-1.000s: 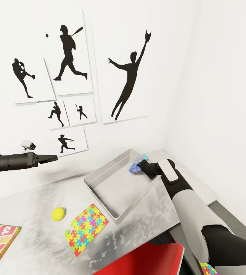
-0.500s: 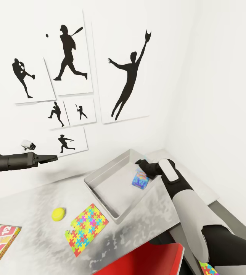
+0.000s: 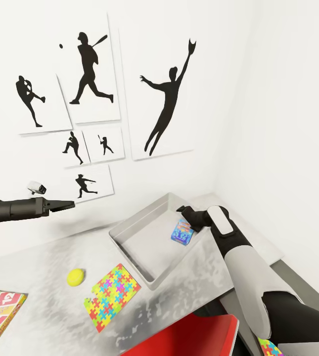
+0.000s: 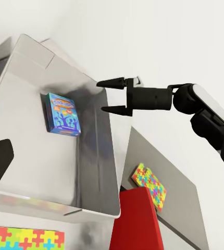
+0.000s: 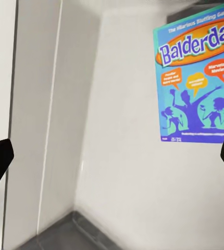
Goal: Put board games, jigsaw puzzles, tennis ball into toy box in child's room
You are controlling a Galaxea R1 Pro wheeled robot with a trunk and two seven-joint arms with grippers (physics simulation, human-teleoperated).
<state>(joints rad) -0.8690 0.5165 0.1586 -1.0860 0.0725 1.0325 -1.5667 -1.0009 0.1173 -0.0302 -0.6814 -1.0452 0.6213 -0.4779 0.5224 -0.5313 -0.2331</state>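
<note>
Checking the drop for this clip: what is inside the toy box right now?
One blue Balderdash board game lies on the floor of the grey toy box, near its far end. The open right pincer hovers above. The near wall hides part of the floor.

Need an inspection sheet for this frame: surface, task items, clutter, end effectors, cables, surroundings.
Surface: mottled grey-topped table.
Job's things: blue rectangular board game box lying in the light grey toy box; small yellow-green tennis ball, multicoloured jigsaw puzzle square and green-and-red board game box on the table; a second jigsaw puzzle on the lower side desk.
Clutter: red chair.
End effectors: right end effector open above the toy box; left end effector empty.
Cables: nothing seen.
Surroundings: baseball silhouette posters on the white wall.
</note>
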